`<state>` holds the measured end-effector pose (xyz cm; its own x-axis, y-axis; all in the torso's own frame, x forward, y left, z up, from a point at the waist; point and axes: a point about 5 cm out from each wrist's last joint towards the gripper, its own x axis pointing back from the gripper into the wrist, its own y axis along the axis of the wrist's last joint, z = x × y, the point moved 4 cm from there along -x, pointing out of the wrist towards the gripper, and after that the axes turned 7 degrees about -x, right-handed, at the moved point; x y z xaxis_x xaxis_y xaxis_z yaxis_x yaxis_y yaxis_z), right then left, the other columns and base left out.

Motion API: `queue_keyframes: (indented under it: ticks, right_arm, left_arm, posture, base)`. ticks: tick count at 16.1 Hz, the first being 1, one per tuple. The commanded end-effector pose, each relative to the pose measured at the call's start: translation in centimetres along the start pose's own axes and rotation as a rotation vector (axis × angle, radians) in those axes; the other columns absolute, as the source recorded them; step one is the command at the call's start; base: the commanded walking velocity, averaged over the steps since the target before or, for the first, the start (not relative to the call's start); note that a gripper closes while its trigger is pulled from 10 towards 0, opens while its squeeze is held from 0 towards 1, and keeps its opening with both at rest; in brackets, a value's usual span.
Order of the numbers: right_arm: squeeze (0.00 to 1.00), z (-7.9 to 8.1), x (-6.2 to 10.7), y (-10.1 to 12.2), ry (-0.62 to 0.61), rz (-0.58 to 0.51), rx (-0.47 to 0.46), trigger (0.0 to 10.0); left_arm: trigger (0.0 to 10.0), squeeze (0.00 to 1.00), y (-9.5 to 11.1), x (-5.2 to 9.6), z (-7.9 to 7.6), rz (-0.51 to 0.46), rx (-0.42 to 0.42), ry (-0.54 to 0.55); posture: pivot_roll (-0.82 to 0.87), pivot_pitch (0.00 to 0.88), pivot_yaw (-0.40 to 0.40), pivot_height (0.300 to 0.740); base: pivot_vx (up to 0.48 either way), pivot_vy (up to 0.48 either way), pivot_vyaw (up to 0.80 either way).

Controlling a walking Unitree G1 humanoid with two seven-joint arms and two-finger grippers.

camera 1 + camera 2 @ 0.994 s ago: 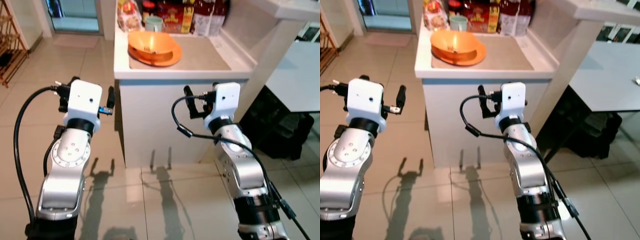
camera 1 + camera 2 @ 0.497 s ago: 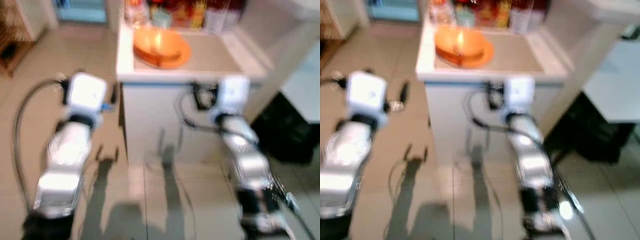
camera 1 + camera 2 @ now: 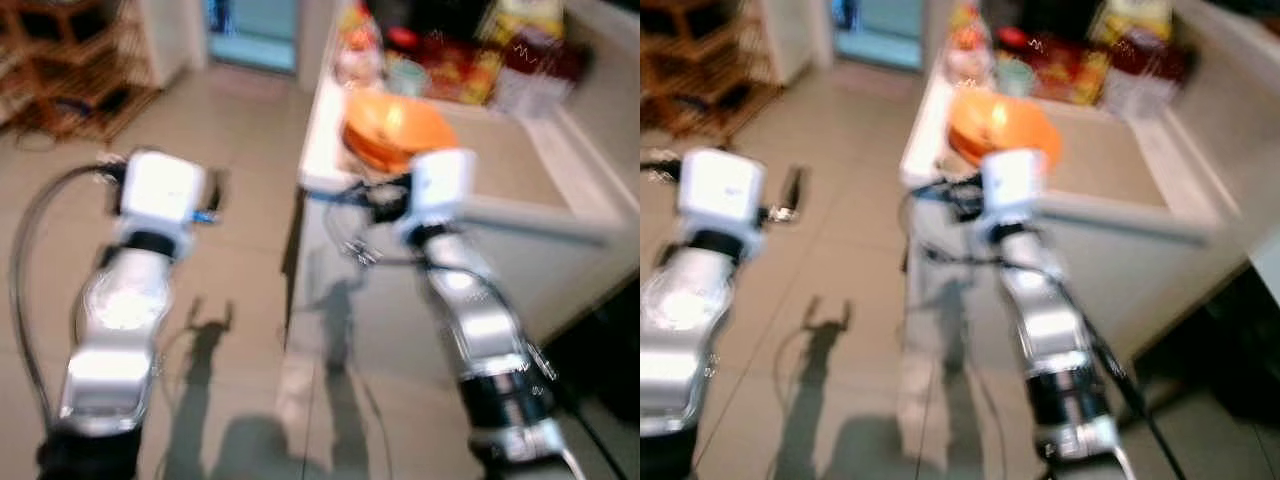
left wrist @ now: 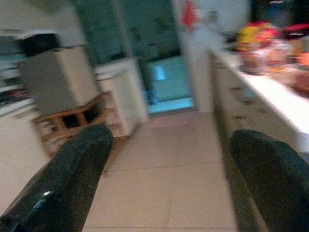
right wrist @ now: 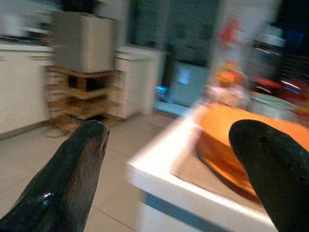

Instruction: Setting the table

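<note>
Both pairs of fingers are spread wide with nothing between them. In the right wrist view the right gripper [image 5: 169, 169] looks straight at the counter's corner, and the bowl [image 5: 241, 140] sits just past one finger [image 5: 270, 164]. The left gripper [image 4: 169, 183] faces open floor, toward a wooden rack [image 4: 77, 121] by the far wall.

What has changed in the last second is the viewpoint, not the things. A second ago the counter [image 3: 520, 200] stood square across the top of the head view, with both arms in front of it. Now it slants off to the upper right, the bowl [image 3: 395, 135] sits at upper centre just above the right arm, and the rack [image 3: 80, 70] has come into the upper left. Everything is smeared. I'd say the robot is turning or stepping around the corner, closing on the bowl. No pickup has begun; the bowl is untouched beside the packets [image 3: 470, 60] at the back.
</note>
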<state>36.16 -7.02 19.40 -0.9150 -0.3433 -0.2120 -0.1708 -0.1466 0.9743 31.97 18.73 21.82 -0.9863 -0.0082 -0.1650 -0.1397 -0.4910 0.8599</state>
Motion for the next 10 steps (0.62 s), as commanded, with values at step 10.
queue_keyframes:
  ticks: [10]
  right_arm:
    - [0.0,-4.1,3.6,2.7,-0.212,-0.188,0.026,10.0]
  left_arm:
    - [10.0,0.0,0.9,0.2,-2.8,-0.043,0.04,-0.143]
  posture:
    - [0.09,0.0,-0.09,0.74]
  base:
    - [0.189,0.0,-0.24]
